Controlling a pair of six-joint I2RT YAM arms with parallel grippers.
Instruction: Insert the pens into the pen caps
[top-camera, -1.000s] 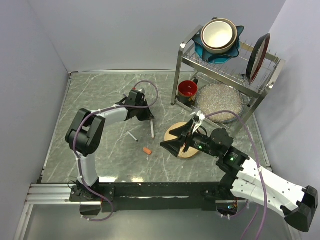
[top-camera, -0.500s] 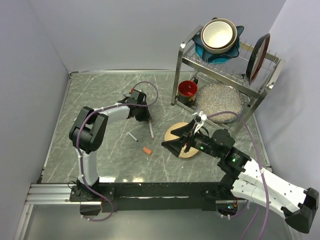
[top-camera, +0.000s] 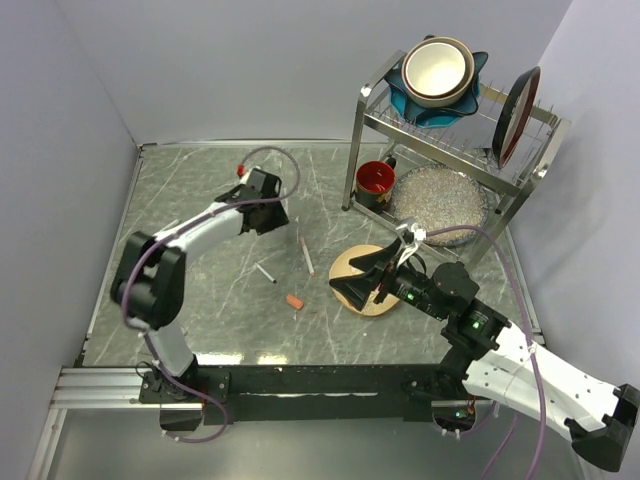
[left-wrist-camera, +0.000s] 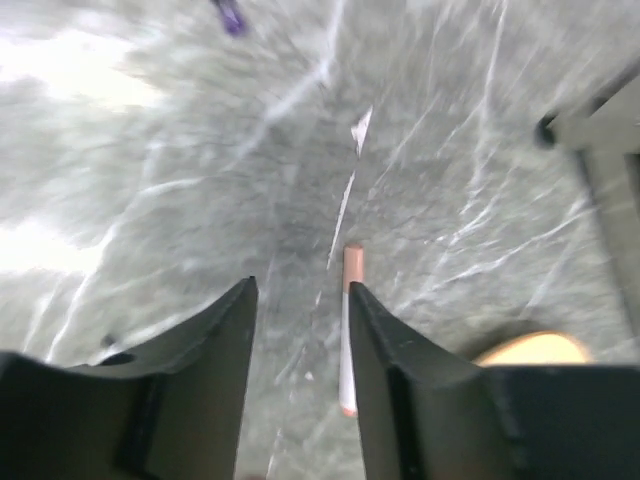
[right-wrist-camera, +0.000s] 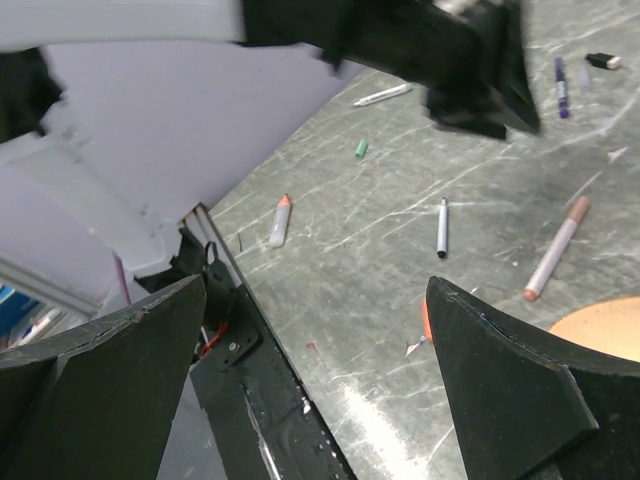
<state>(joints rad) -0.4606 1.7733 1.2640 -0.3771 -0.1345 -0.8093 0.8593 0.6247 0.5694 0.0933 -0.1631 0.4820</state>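
Note:
My left gripper (top-camera: 274, 217) is open and empty, held above the table at the back left. In the left wrist view (left-wrist-camera: 300, 288) a white pen with a reddish tip (left-wrist-camera: 346, 345) lies on the table below, beside the right finger (left-wrist-camera: 400, 370). From the top this pen (top-camera: 305, 256) lies free, with a grey pen (top-camera: 265, 272) and an orange-red cap (top-camera: 294, 301) nearer the front. My right gripper (top-camera: 355, 272) is wide open and empty over a wooden disc (top-camera: 372, 300). In the right wrist view (right-wrist-camera: 316, 285) I see the white pen (right-wrist-camera: 555, 250), the grey pen (right-wrist-camera: 442, 228), another white pen with an orange tip (right-wrist-camera: 280, 220) and the orange cap (right-wrist-camera: 426, 322) half hidden by my finger.
A metal dish rack (top-camera: 450, 150) with bowls, a plate and a red cup (top-camera: 376, 178) stands at the back right. A green cap (right-wrist-camera: 361, 149), a white pen (right-wrist-camera: 382, 95) and a purple pen (right-wrist-camera: 560, 72) lie farther off. The table's front rail (right-wrist-camera: 250, 380) is close.
My left gripper has drawn back and to the left, away from the white pen, and its elbow has swung left. The white pen has turned slightly. The right arm has barely shifted.

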